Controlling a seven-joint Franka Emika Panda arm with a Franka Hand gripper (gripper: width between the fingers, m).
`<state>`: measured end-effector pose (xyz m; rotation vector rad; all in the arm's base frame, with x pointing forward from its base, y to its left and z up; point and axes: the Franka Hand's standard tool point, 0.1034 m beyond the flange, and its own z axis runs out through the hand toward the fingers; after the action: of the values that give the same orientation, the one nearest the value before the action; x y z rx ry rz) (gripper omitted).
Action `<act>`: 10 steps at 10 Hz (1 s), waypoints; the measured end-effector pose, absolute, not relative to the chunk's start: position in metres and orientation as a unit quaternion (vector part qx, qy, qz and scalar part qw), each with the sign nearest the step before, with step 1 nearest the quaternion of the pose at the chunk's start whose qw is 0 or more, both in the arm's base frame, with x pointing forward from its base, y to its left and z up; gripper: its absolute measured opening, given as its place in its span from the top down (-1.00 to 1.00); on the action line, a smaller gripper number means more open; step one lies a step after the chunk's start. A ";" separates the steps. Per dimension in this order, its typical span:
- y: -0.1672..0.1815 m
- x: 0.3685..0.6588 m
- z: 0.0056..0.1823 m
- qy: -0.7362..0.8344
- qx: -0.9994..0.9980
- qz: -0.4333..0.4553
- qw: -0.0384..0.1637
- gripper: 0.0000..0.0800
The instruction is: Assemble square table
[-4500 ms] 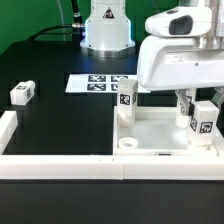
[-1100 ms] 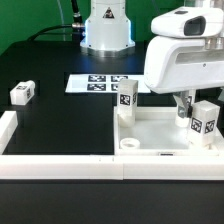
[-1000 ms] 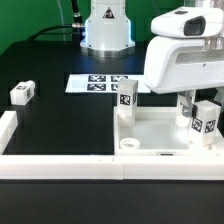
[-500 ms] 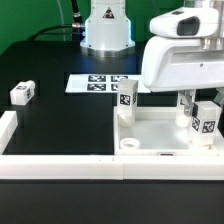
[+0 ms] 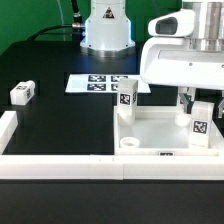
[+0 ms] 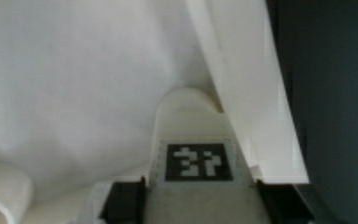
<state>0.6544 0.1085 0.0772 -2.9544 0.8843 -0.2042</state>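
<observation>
**Reaching straight down, jaws partly closed**

The robot's white base (image 5: 107,25) stands at the back of the exterior view. The big white wrist housing (image 5: 180,62) hangs low on the exterior view's right and points straight down. Beneath it the gripper (image 6: 197,190) is lowered with its jaws partly apart. The two dark fingers (image 6: 123,200) run parallel, one on each side of a table leg (image 6: 197,140) and very close to its sides. The wrist view is too blurred to show whether the pads actually press on it.
</observation>
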 end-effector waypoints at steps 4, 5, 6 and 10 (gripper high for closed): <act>0.109 0.655 0.077 0.400 -0.914 -0.061 0.037 0.06; 0.109 0.655 0.077 0.392 -0.917 -0.061 0.037 0.06; 0.109 0.655 0.077 0.376 -0.924 -0.062 0.036 -0.28; 0.109 0.657 0.078 0.185 -0.980 -0.077 0.024 -0.61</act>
<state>0.6572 0.1091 0.0781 -3.0320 0.5713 -0.2389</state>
